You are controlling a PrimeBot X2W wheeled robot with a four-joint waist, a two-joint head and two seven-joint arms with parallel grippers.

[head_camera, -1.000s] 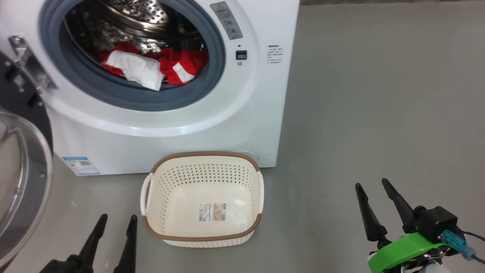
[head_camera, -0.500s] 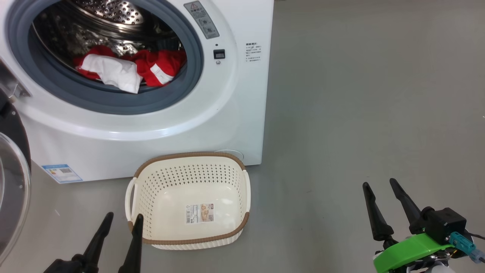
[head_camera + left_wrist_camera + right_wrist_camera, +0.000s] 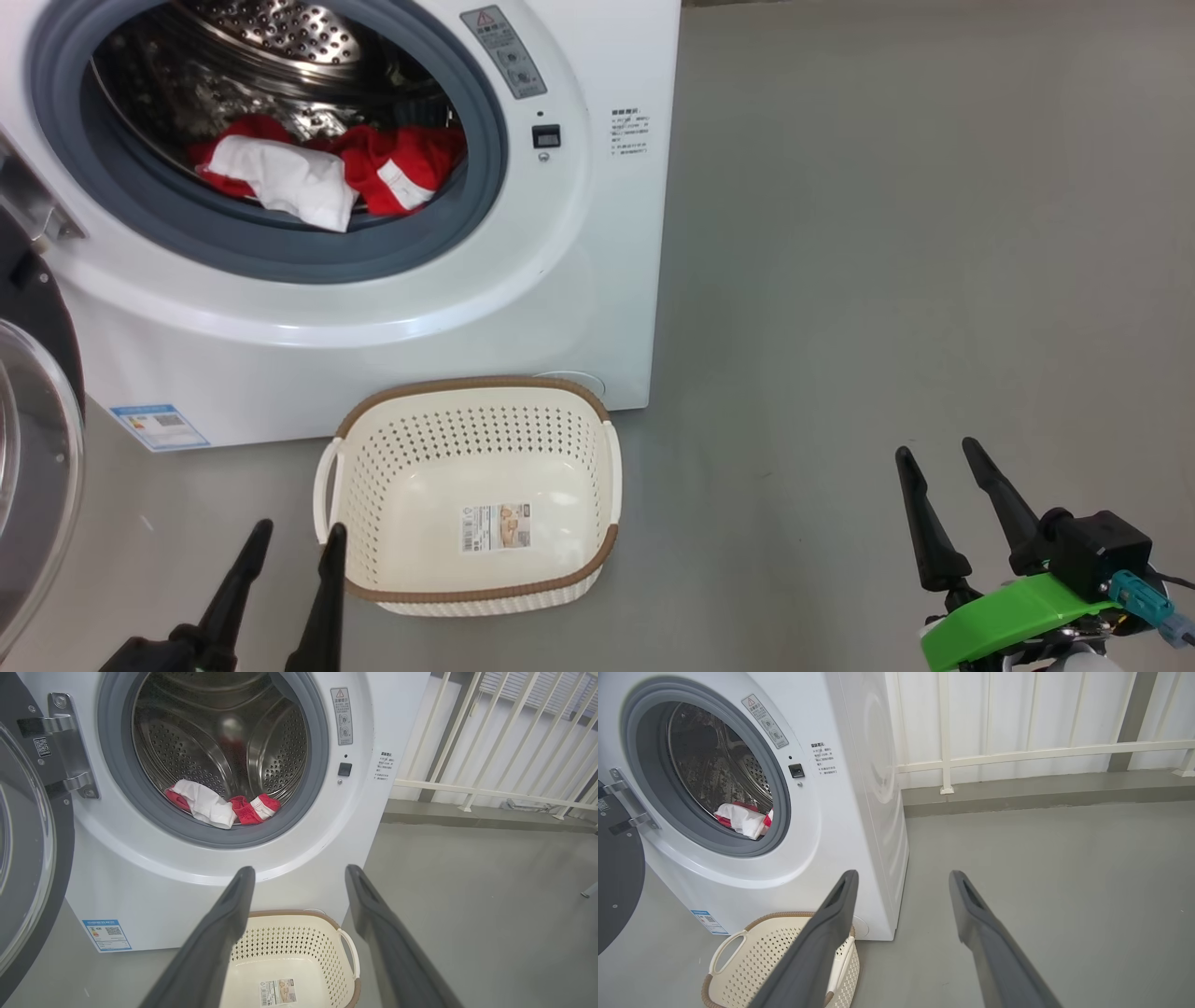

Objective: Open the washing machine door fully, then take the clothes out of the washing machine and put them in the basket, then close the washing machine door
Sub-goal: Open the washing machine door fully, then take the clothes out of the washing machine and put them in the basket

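The clothes (image 3: 373,163) lie in a red and white heap at the bottom front of the drum, just behind the grey gasket (image 3: 280,257) of the washing machine (image 3: 420,317). The door (image 3: 37,448) stands swung out on the robot's left, so the step in hand looks to be the first reach in. The basket (image 3: 467,383) sits empty on the floor (image 3: 887,280) just in front of the machine, below the opening.

The left gripper (image 3: 301,528) hovers by the basket's near left corner and the right gripper (image 3: 936,448) over bare floor. The fingers of both are spread wide and hold nothing.

A good grab would come in above the gasket lip, pinch deep into the thickest fold, and lift clear of the lip before drawing back. The right side offers open floor; the left is hemmed in by the door's edge and hinge.
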